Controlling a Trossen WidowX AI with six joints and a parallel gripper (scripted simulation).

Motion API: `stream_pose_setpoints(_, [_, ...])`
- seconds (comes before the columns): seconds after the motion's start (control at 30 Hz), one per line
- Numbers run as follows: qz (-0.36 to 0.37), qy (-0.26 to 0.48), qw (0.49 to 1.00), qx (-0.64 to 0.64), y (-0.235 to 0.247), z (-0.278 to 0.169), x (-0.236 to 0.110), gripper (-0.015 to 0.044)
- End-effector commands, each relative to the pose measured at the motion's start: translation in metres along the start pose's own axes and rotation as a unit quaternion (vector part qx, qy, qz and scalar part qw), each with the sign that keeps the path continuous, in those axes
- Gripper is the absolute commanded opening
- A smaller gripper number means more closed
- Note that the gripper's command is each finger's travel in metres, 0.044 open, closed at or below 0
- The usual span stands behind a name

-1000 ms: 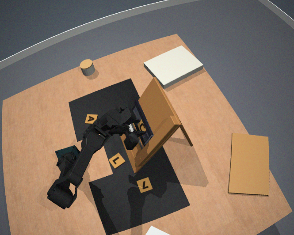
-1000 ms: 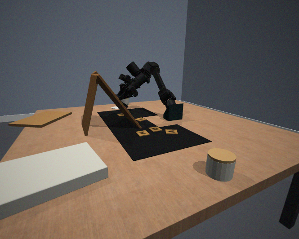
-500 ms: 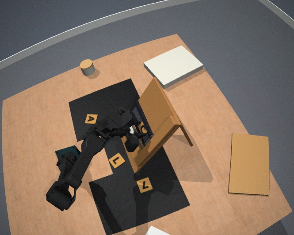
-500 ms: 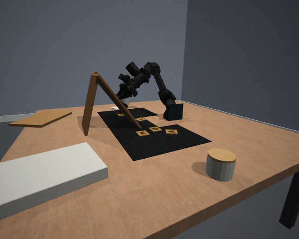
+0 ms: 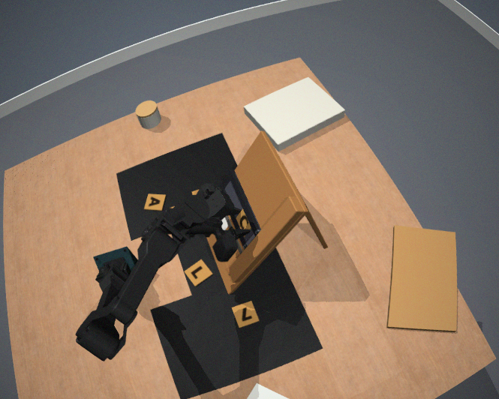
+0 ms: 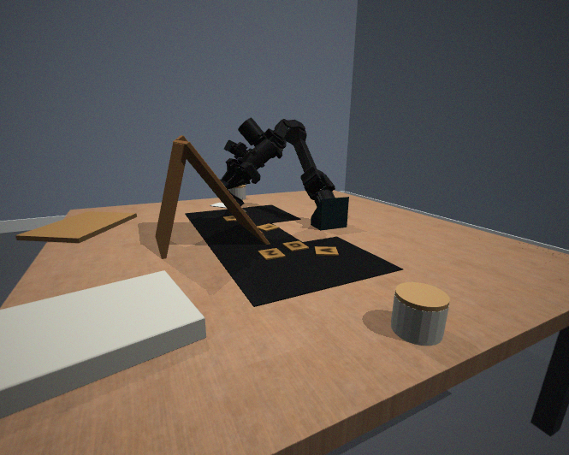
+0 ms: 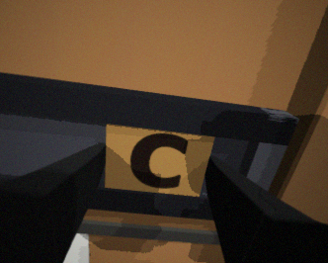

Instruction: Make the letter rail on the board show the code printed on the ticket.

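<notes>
My gripper (image 5: 242, 221) (image 7: 157, 156) is shut on the C tile (image 5: 243, 213) (image 7: 119, 150), one finger at each side edge. The C reads upright in the wrist view and appears to sit between the lips of the dark rail (image 5: 241, 193) (image 7: 39, 96), a little left of the rail's right end. The rail is on the sloping board (image 5: 263, 175) (image 6: 204, 168). The white ticket (image 5: 224, 222) (image 7: 78, 251) below shows only a corner; its code is hidden. An A tile (image 5: 148, 205) (image 6: 326, 251), an L tile (image 5: 198, 272) and a V-like tile (image 5: 245, 313) lie flat.
Two more tiles (image 6: 271, 253) (image 6: 295, 245) lie near the A on the black mat (image 5: 176, 163) (image 6: 275, 283). A pale slab (image 5: 296, 109) (image 6: 88, 322) and a lidded round jar (image 5: 148, 115) (image 6: 420, 315) stand at one side. A flat tan panel (image 5: 423, 278) (image 6: 79, 226) lies behind the board.
</notes>
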State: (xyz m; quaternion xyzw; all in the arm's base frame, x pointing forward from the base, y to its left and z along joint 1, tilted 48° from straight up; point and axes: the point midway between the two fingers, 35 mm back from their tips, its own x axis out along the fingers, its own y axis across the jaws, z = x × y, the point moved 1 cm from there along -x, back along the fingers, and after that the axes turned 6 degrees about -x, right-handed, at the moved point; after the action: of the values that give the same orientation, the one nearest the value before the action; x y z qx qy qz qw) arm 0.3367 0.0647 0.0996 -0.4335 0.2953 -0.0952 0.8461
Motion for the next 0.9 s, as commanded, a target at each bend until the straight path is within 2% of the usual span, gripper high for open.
stream_pose_setpoints(0.0, [0.002, -0.002, 1.0, -0.001, -0.0033, 0.0001, -0.0006, 0.0])
stream_pose_setpoints(0.57, [0.002, -0.002, 1.0, -0.001, -0.0125, -0.0008, -0.0006, 0.0])
stream_pose_setpoints(0.87, [0.001, -0.001, 1.0, -0.001, -0.0113, -0.0012, -0.0009, 0.0236])
